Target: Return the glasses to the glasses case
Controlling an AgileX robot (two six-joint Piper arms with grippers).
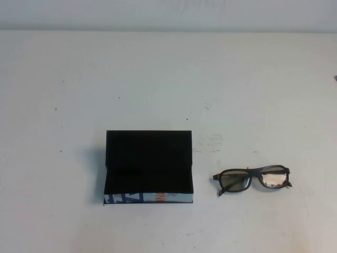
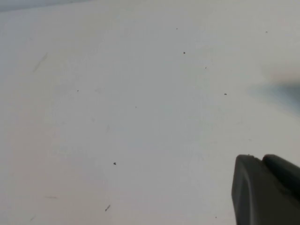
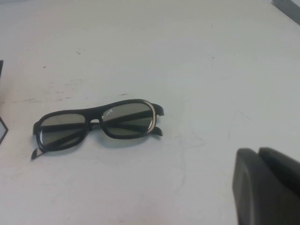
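The glasses point(image 1: 252, 179) lie folded on the desk point(image 1: 168, 79), lenses up, at about four o'clock from the desk's centre, their long axis running nine to three. The glasses case point(image 1: 149, 166) sits open near the middle, just toward nine o'clock from them, with a clear gap between; its lid stands up at the far side and its patterned front edge faces six o'clock.

Neither arm shows in the high view. The right claw point(image 3: 267, 187) hovers near the glasses, closed and holding nothing; the spectacles lie ahead of it, broadside on. The left claw point(image 2: 265, 187) hangs over bare desk, closed and holding nothing. The right arm looks nearer, so the pick probably falls to it.
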